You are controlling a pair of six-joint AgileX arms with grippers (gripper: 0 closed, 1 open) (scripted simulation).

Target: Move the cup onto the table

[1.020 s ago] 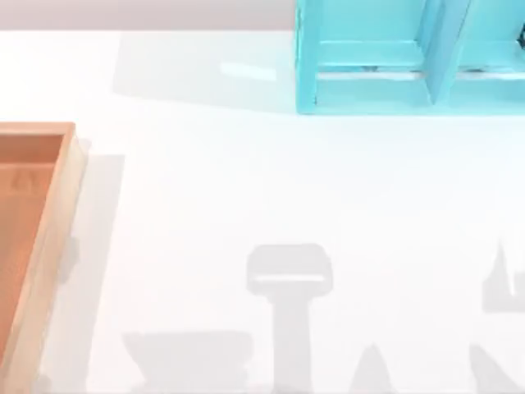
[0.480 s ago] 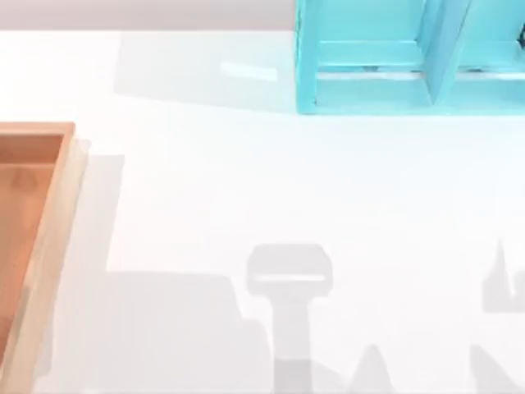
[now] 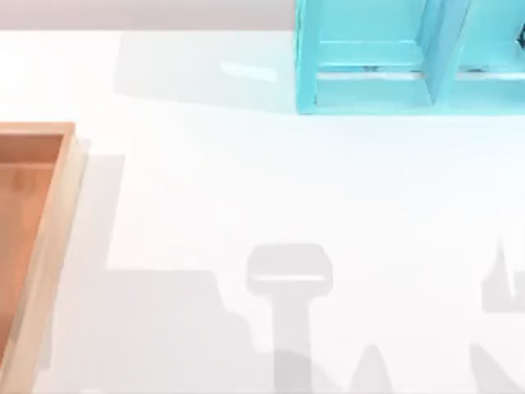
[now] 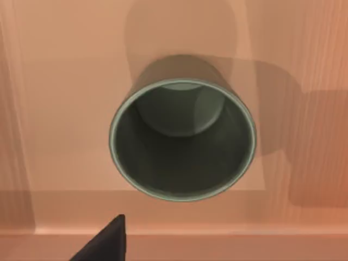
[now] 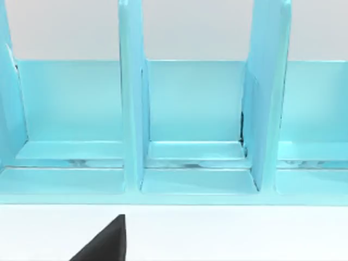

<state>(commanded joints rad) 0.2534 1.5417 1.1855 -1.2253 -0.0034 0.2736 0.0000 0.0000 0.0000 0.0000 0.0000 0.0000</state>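
Note:
The olive-green cup (image 4: pixel 182 157) stands upright on the floor of the orange-brown wooden tray (image 4: pixel 54 109) and I look down into its round mouth. A black part of my left gripper (image 4: pixel 106 243) hangs off the near side of the cup, over the tray's raised rim, and is not touching it. In the top view the white table (image 3: pixel 246 189) stretches wide, with the tray (image 3: pixel 51 238) at its left edge. A black part of my right gripper (image 5: pixel 106 242) hovers over the table, facing the turquoise shelf unit.
The turquoise shelf unit (image 3: pixel 369 90) stands at the back right of the table, and its upright dividers (image 5: pixel 130 109) form open compartments. Grey arm shadows lie along the table's front edge (image 3: pixel 287 328).
The grey shadow on the table beside the tray has grown taller and wider. The tray, the shelf unit and the other shadows stay where they were.

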